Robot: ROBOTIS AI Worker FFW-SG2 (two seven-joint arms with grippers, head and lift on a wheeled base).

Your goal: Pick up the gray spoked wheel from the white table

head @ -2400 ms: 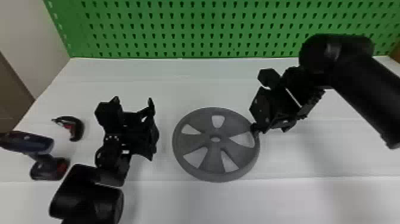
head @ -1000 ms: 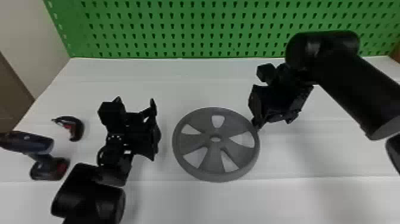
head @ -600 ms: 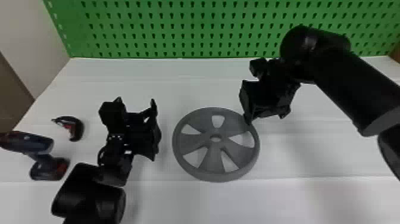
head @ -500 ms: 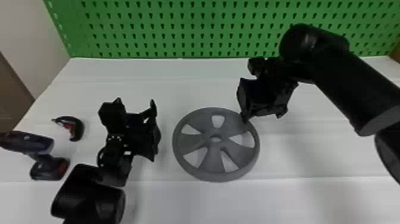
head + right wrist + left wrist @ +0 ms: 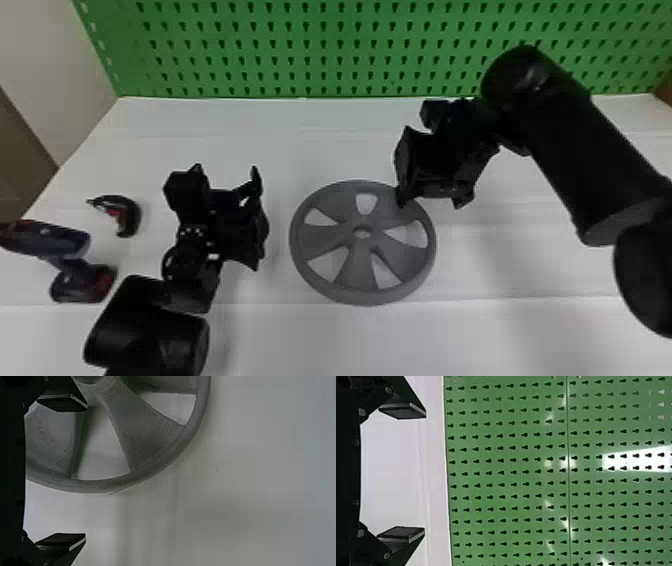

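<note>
The gray spoked wheel [image 5: 356, 260] lies flat on the white table [image 5: 320, 340]. My left gripper [image 5: 260, 217] is held to its left, apart from it. In the left wrist view the left gripper [image 5: 411, 473] stands open with nothing between its fingers. My right gripper [image 5: 425, 200] is above the wheel's back right rim, one finger overlapping the wheel. The right wrist view has the right gripper [image 5: 73, 473] open, one finger over the wheel [image 5: 150, 443] and the other beyond its rim over bare table. Whether that finger touches the wheel I cannot tell.
At the table's left lie a dark power drill [image 5: 75, 285] and a small black and red tool [image 5: 131, 217]. A green pegboard [image 5: 320, 50] rises along the table's back edge.
The right gripper has moved left, from beside the wheel's right edge to over its back right rim, and has turned. The wheel has stayed put; the left arm has barely shifted.
</note>
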